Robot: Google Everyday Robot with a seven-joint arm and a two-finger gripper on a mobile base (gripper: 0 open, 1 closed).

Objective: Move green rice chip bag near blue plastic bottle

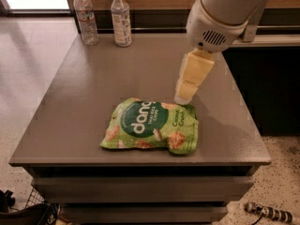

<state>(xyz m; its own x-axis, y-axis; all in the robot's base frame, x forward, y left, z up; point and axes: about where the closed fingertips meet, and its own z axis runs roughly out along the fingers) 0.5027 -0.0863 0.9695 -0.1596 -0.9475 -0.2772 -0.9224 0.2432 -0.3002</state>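
The green rice chip bag (152, 125) lies flat near the front middle of the grey table (84, 93), its "dang" lettering facing up. The blue plastic bottle (121, 18), with a white cap and a pale blue-white label, stands upright at the table's back edge. My gripper (183, 97) hangs from the white arm at the right, pointing down. Its tip is well above the bag's upper right corner, not touching it. The gripper holds nothing that I can see.
A clear ribbed bottle with a faint reddish label (86, 18) stands left of the blue one. A dark counter (272, 78) stands right of the table. Cables (18, 210) lie on the floor at the lower left.
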